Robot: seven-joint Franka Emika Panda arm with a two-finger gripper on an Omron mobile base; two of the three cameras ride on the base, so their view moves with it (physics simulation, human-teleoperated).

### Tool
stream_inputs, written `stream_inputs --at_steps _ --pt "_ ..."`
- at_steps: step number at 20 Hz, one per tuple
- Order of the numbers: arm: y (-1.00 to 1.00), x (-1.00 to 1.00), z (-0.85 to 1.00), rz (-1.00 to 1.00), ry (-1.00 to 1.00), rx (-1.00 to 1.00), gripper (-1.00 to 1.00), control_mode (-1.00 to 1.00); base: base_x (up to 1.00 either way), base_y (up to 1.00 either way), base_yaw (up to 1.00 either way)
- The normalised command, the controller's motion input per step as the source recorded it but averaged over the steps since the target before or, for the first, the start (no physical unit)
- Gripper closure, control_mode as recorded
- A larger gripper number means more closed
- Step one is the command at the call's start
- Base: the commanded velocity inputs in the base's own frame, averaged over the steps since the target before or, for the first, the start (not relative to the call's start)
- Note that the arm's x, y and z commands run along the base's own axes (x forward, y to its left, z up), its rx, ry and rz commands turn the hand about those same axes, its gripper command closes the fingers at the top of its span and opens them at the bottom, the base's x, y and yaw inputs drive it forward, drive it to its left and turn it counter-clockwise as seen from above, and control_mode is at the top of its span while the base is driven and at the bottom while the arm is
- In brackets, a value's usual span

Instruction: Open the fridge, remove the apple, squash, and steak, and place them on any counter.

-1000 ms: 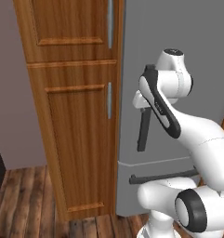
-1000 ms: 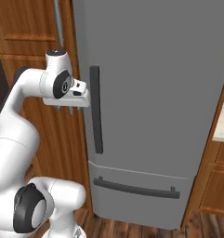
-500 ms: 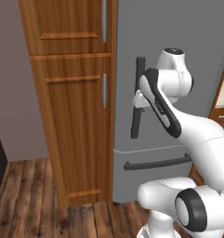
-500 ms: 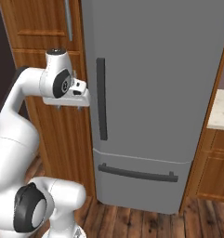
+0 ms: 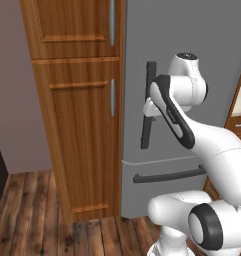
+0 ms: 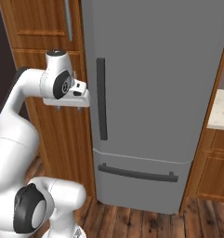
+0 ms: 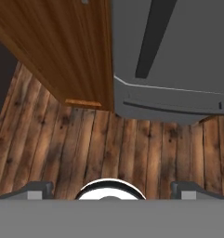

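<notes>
Fridge (image 6: pixel 150 69) shut, straight ahead, beside wooden cabinet (image 5: pixel 77 115). Food presumably inside, unseen. Step: approach to door handle (image 6: pixel 101 98). Claw (image 7: pixel 111 188) released, jaws wide, holds nothing, points at floor. Next: turn claw toward handle, grasp, pull.

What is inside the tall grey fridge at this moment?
Nothing inside can be seen: the tall grey fridge is shut, its door and lower drawer covering any contents.
</notes>
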Motion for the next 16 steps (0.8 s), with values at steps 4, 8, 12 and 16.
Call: stream_inputs --at_steps 4,8,12,16 --pt "0.00 0.00 0.00 0.00 0.00 0.00 -1.00 1.00 0.00 0.00 0.00" --pt "0.00 0.04 -0.18 0.01 -0.40 0.12 -1.00 -1.00 0.00 0.00 0.00" --pt "0.00 0.39 -0.16 0.04 -0.22 0.14 -1.00 -1.00 0.00 0.00 0.00" --pt "0.00 0.88 -0.04 -0.01 0.12 0.04 -1.00 -1.00 0.00 0.00 0.00"
